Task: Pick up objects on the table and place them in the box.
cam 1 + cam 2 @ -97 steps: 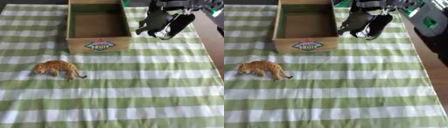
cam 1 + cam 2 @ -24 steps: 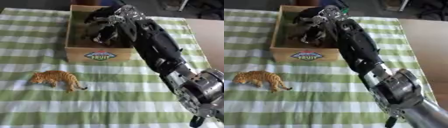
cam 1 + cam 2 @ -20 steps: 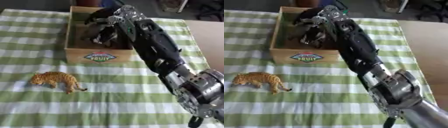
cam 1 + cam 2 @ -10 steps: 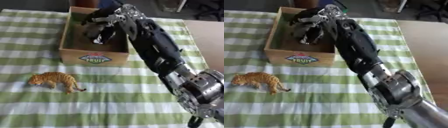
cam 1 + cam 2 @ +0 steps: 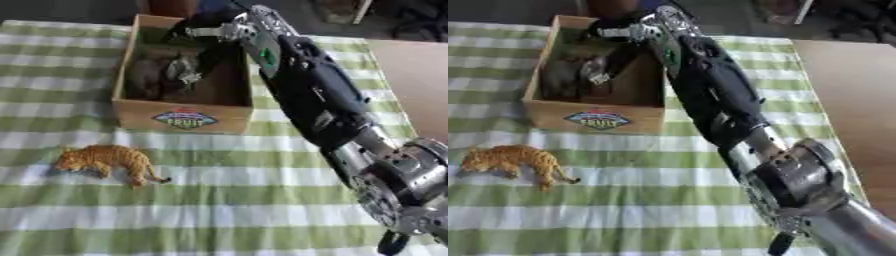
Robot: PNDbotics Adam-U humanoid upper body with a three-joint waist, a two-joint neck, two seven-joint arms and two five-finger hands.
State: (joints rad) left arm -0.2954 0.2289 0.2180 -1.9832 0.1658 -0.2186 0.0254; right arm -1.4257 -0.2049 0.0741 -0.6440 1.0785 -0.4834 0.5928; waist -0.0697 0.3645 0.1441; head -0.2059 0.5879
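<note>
An open cardboard box (image 5: 185,119) with a fruit label stands at the far middle of the green-and-white checked cloth. My right arm comes in from the lower right and reaches over the box's right wall. My right hand (image 5: 187,69) is down inside the box, fingers open beside a dark grey toy (image 5: 145,79) that sits low in the box's left half. An orange toy tiger (image 5: 107,160) lies on the cloth in front of the box, to the left, well clear of the hand. My left hand does not show in either view.
The table's bare brown top (image 5: 411,75) shows past the cloth's right edge. Dark shapes lie beyond the far edge of the table. Open cloth (image 5: 219,210) stretches in front of the box and to the tiger's right.
4.8 s ago my right hand held the dark toy in the air right of the box. Since then it moved over and down into the box; the box shifted slightly left.
</note>
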